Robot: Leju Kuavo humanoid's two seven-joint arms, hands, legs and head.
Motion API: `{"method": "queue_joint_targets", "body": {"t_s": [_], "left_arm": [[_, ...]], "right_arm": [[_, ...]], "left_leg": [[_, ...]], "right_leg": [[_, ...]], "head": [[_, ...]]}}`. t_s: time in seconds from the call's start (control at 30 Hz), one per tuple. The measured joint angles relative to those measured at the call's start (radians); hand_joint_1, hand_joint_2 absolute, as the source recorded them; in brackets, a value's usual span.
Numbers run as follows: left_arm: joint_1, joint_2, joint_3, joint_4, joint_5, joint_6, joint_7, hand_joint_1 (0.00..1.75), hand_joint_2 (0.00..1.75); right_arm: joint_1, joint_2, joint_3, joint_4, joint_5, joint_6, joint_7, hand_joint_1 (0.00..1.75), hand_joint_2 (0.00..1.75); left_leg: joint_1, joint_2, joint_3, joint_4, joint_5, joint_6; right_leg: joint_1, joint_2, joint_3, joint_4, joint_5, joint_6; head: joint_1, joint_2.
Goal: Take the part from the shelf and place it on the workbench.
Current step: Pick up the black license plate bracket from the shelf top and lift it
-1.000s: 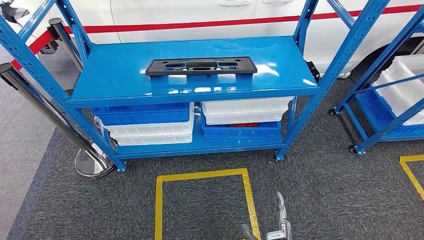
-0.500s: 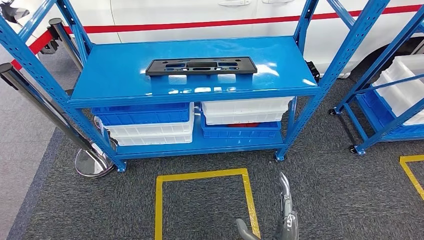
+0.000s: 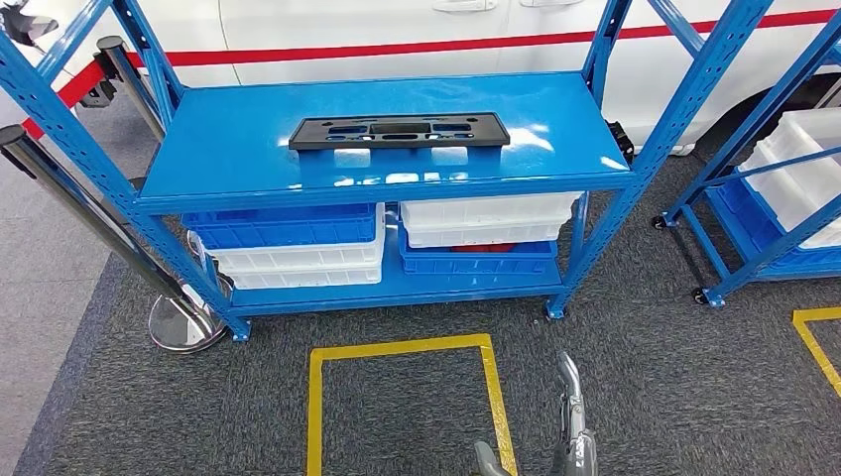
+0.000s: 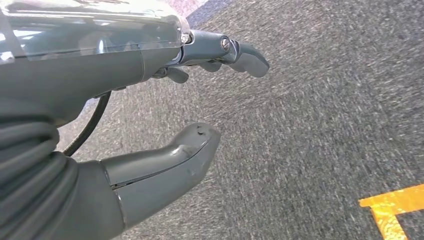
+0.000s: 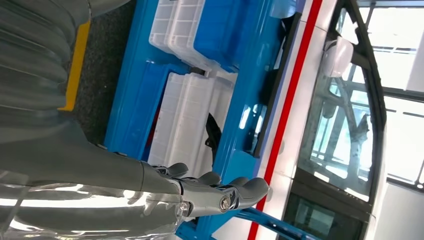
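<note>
A flat black part point(image 3: 399, 130) with several cut-outs lies across the middle of the blue shelf's top board point(image 3: 228, 149), towards its back. My right hand point(image 3: 567, 426) is raised over the carpet in front of the shelf, far short of the part, fingers straight and thumb apart, holding nothing. In the right wrist view this right hand point(image 5: 200, 192) points at the shelf's side. My left hand point(image 4: 150, 55) is over grey carpet, its thumb point(image 4: 170, 160) apart from the fingers, with nothing in it.
White and blue bins point(image 3: 298, 243) fill the lower shelf. A yellow tape square point(image 3: 402, 349) marks the carpet before the shelf. A chrome stanchion base point(image 3: 183, 322) stands at the left. A second blue rack point(image 3: 764, 218) with white bins is at the right, and a white car point(image 3: 397, 25) stands behind.
My right hand has risen a little into the head view since a second ago, then eased back slightly. The part and the shelf have not moved.
</note>
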Motion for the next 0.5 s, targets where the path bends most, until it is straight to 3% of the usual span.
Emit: {"method": "queue_joint_targets", "body": {"t_s": [0.03, 0.17, 0.23, 0.37, 0.43, 0.5], "left_arm": [[0.0, 0.0, 0.001, 0.0, 0.003, -0.002, -0.008, 0.0, 0.0], [0.0, -0.002, 0.011, 0.0, 0.024, -0.028, -0.039, 0.0, 0.0], [0.0, -0.003, 0.02, 0.0, 0.034, -0.043, -0.042, 0.0, 0.0], [0.0, -0.005, 0.036, 0.001, 0.05, -0.055, -0.034, 0.0, 0.0], [0.0, -0.007, 0.044, 0.002, 0.055, -0.058, -0.03, 0.0, 0.0], [0.001, -0.008, 0.05, 0.002, 0.057, -0.057, -0.029, 0.0, 0.0]], "right_arm": [[0.001, 0.0, -0.001, 0.0, 0.004, 0.0, 0.005, 0.0, 1.75], [0.004, -0.002, -0.001, 0.0, 0.009, 0.0, 0.01, 0.0, 0.0], [0.005, -0.003, -0.001, 0.0, 0.01, 0.0, 0.012, 0.0, 0.0], [0.01, -0.006, -0.001, -0.004, 0.016, 0.0, 0.017, 0.0, 0.0], [0.012, -0.008, -0.001, -0.008, 0.022, 0.0, 0.019, 0.0, 0.0], [0.015, -0.01, -0.001, -0.009, 0.027, 0.0, 0.022, 0.0, 0.0]], "left_leg": [[0.0, 0.0, 0.0, 0.0, 0.0, 0.0], [0.0, 0.0, 0.0, 0.0, 0.0, 0.0], [-0.004, 0.0, -0.001, 0.003, -0.001, 0.004], [-0.001, -0.003, 0.014, -0.024, -0.017, 0.034], [0.003, -0.003, 0.033, -0.033, -0.018, 0.041], [0.005, -0.002, 0.041, -0.033, -0.024, 0.038]], "right_leg": [[0.0, 0.0, 0.0, 0.0, 0.0, 0.0], [0.0, 0.0, 0.0, 0.0, 0.0, 0.0], [-0.003, 0.001, 0.0, -0.003, 0.002, 0.004], [-0.006, -0.004, -0.012, 0.044, 0.012, 0.02], [-0.009, -0.007, -0.051, 0.118, -0.03, 0.024], [-0.015, -0.008, -0.123, 0.231, -0.084, 0.03]], "head": [[0.0, 0.0], [0.0, 0.0], [0.0, 0.0], [0.001, 0.0], [0.005, 0.0], [0.008, 0.0]]}}
